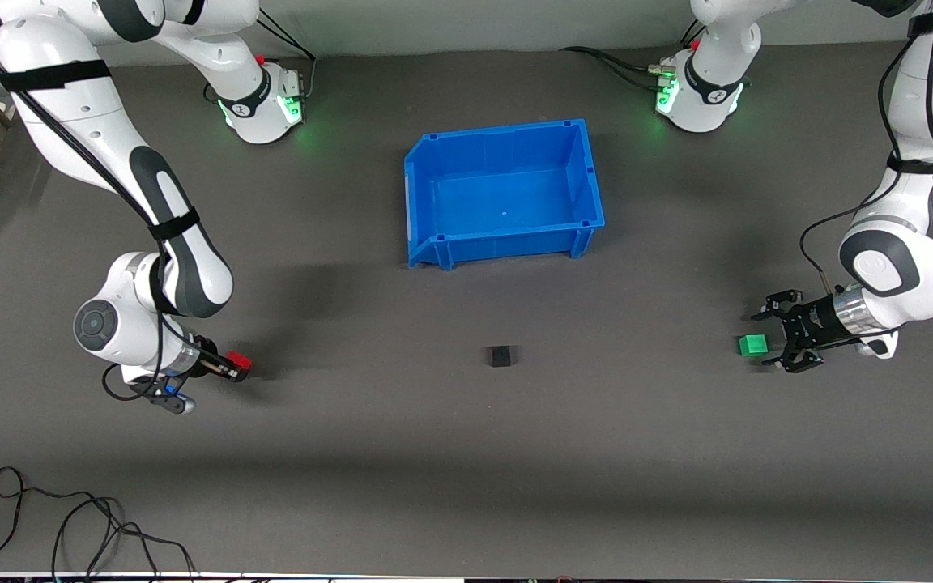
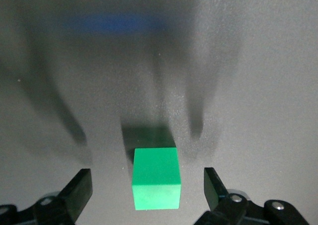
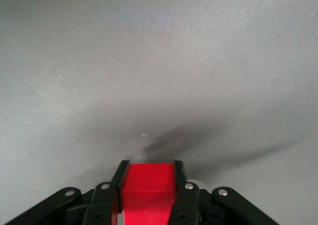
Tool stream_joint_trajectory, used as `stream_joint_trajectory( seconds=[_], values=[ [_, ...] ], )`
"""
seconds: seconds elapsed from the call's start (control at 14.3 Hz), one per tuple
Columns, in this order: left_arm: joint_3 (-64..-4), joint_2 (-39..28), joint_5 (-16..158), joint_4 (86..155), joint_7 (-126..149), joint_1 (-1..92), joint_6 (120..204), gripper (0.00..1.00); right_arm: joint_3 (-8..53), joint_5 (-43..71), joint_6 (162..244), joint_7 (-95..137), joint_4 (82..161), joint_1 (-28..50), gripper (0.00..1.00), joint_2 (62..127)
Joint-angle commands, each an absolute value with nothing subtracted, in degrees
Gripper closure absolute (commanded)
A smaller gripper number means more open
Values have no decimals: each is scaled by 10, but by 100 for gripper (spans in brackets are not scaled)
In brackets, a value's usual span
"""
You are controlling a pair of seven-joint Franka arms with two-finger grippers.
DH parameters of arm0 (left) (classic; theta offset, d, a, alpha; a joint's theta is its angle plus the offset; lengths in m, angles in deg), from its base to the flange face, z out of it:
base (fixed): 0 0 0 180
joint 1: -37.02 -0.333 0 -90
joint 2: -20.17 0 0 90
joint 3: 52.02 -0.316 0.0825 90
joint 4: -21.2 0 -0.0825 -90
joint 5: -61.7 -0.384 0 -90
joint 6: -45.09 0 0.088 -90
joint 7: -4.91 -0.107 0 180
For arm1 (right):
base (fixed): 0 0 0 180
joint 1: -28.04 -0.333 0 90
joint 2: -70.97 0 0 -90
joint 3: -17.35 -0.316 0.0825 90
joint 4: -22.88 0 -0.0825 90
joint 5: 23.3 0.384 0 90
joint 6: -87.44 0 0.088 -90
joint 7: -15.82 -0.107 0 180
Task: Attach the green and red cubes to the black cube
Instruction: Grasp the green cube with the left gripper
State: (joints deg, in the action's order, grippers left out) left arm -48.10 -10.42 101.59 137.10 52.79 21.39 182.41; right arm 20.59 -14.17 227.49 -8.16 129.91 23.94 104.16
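At lower left, the right hand [image 1: 238, 364] clamps the red cube [image 1: 239, 359]; at right, the left hand [image 1: 773, 338], fingers apart, flanks the green cube [image 1: 751, 346]; the black cube [image 1: 501, 356] sits mid-desk.

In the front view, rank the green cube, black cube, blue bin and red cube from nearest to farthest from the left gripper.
1. green cube: lying between the open fingers of the left gripper.
2. black cube: mid-table, nearer the front camera than the bin.
3. blue bin: toward the robots' bases. Close to the black cube's rank.
4. red cube: clamped in the right gripper.
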Motion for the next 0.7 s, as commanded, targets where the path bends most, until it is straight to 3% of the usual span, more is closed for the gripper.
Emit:
stream_joint_trajectory(
  seconds=[0.0,0.07,0.21,0.63],
  values=[
    [-480,-108,1027,1373,512,213,1833,15,206,-127,2212,-169,1262,236,100,1025],
    [-480,-108,1027,1373,512,213,1833,34,203,-126,2189,-221,1242,233,100,1025],
    [-480,-108,1027,1373,513,213,1833,58,204,-127,2154,-322,1199,213,100,1032],
    [-480,-92,1027,1344,544,219,1808,60,203,-126,2138,-539,1140,158,100,1056]
  ],
)
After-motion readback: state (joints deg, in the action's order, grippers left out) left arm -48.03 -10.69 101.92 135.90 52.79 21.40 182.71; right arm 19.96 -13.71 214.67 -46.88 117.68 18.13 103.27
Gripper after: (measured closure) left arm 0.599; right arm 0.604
